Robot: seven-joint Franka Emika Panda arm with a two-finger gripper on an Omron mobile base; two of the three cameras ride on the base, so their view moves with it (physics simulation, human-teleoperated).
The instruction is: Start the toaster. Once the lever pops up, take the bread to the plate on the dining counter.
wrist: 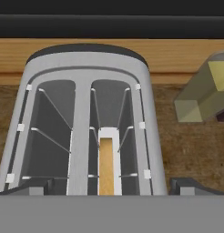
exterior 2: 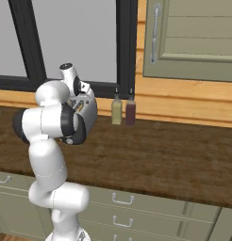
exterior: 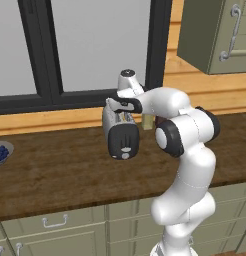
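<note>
Two risks we see: our pincer point(wrist: 107, 189), jaws wide apart above the toaster point(exterior: 121, 134), may straddle badly and jam the bread point(wrist: 106, 166) sitting in its right slot.

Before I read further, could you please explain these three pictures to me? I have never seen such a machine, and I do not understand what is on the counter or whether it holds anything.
The white jointed machine is a robot arm standing before a wooden kitchen counter. Two pictures come from cameras behind the arm, one on its left and one on its right. The third comes from a camera on its hand, looking down. On the counter stands a silver toaster, with two bottles beside it and a bowl of blue berries far to the left. In the hand picture, a slice of bread sits in the toaster's right slot. The gripper hangs just above the toaster, its jaws wide apart, and holds nothing.
</note>
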